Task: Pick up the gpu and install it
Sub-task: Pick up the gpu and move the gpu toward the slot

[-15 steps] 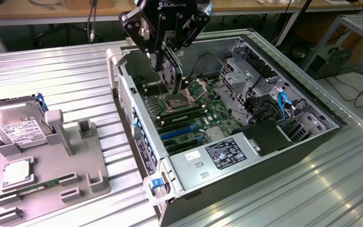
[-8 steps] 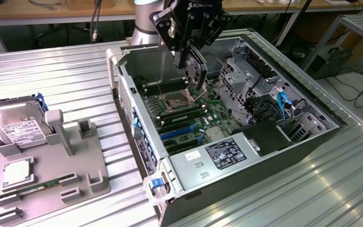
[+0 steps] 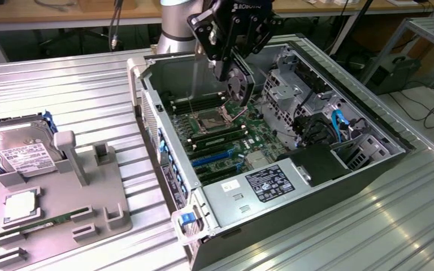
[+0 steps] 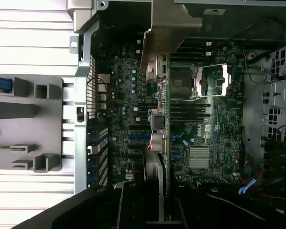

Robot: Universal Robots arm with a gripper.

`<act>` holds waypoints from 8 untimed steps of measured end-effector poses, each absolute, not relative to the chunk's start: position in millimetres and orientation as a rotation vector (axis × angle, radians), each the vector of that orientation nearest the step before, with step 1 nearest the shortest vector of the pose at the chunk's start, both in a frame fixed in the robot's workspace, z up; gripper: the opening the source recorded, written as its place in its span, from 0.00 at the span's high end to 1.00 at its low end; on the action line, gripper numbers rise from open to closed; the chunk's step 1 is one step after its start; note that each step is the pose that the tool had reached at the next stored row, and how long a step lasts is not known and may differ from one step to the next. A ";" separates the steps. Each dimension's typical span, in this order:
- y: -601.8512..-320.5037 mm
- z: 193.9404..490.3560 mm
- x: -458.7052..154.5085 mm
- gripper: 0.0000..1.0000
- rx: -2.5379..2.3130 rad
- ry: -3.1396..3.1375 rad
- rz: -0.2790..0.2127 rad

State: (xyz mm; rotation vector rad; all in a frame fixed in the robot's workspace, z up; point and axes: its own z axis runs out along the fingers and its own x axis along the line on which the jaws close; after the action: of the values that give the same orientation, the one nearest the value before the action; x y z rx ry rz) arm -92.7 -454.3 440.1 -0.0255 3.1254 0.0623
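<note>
Above the mobo [image 3: 228,144], toward the far end of the case [image 3: 151,121], the gripper [image 3: 234,72] pinches the gpu [image 3: 239,90] by its top edge, card hanging edge-down, not yet seated; prob. light, stiff but fragile, so hold edges/bracket, not components.

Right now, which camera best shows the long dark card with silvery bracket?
The exterior view: the long dark card hangs from the pincer over the computer case, broad side visible. The wrist view sees it edge-on.
</note>
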 end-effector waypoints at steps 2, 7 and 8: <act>-454.3 439.9 -88.8 0.72 -0.025 3.125 0.062; -454.3 439.1 -75.9 0.72 -0.025 3.125 0.062; -454.3 438.9 -73.3 0.72 -0.025 3.125 0.062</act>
State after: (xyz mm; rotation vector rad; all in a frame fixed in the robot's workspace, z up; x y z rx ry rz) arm -73.3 -454.3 438.9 -0.0246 3.1254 0.0622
